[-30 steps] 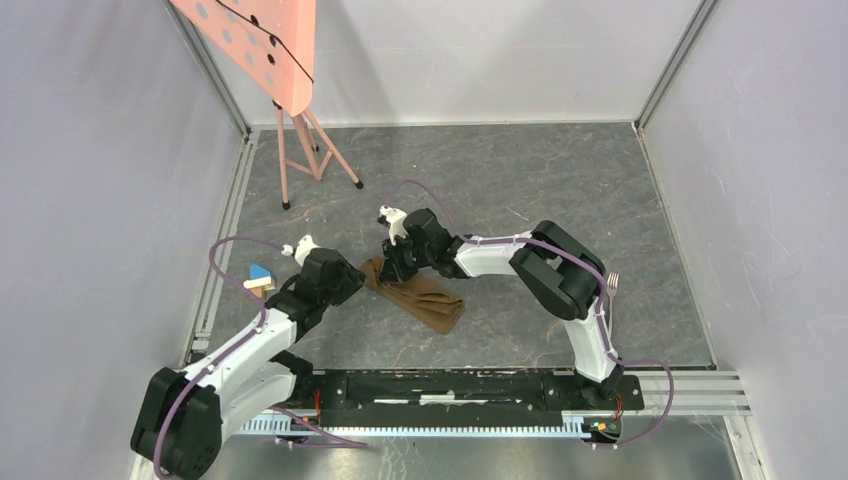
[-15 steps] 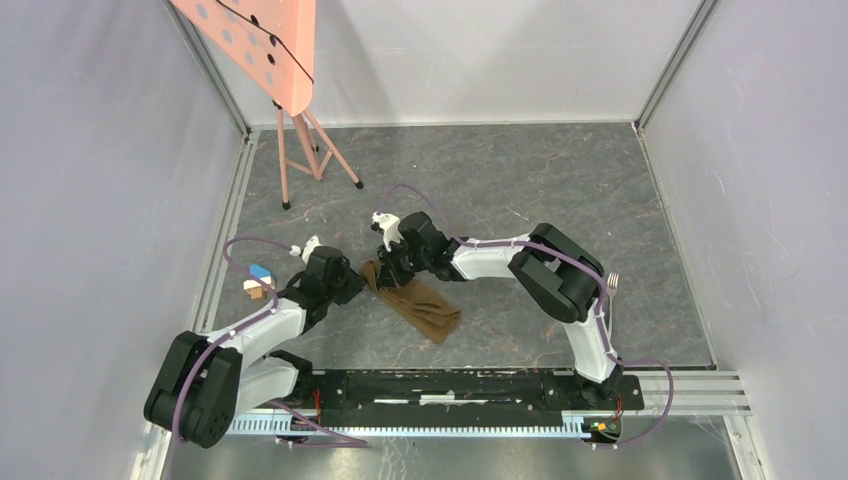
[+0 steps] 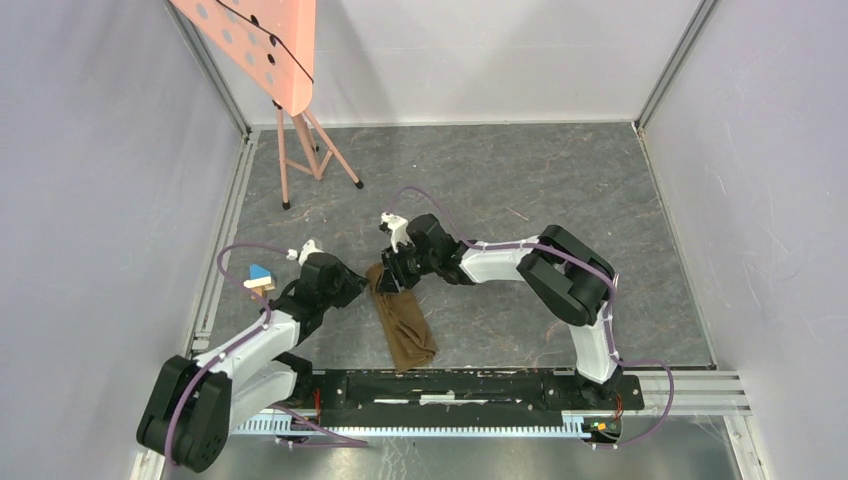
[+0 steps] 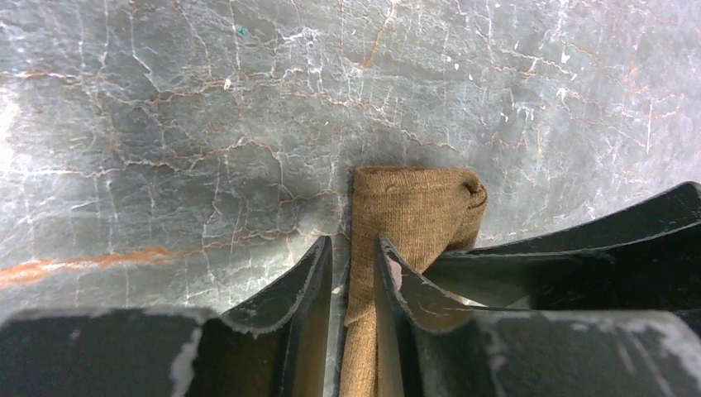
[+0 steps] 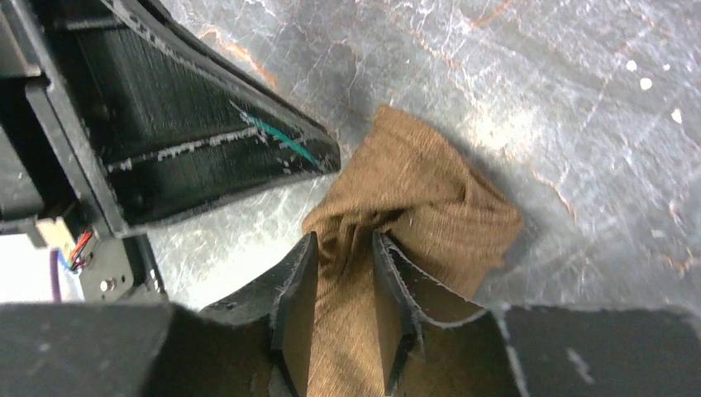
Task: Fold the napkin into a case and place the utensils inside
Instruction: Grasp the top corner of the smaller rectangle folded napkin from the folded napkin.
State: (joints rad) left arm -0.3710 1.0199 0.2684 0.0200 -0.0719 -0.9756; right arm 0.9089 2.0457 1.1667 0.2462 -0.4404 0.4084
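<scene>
The napkin (image 3: 405, 322) is lying as a narrow, folded strip on the bench (image 3: 520, 180), well to the near side of the pink stand (image 3: 298, 150) and a little to its right. Both grippers are at its far end. The left gripper (image 4: 351, 277) is nearly closed, with an edge of the cloth loose between its fingers. Just beside it, the right gripper (image 5: 343, 285) is opening over a bunched fold.

The cloth is looking thin, limp and light. It is puckering wherever it has been pinched, so the layers are likely to be sliding apart unless a folded edge or corner is being taken through all of them at once.

The bench is looking hard, smooth and grey-veined, giving the cloth little to catch on. Pale walls (image 3: 100, 200) are closing in three sides. A small blue-and-wood block (image 3: 260, 277) is sitting on the stand's near side, slightly left. A silvery utensil (image 3: 613, 281) is peeking out far to the stand's right, partly behind the right arm (image 3: 560, 275).
</scene>
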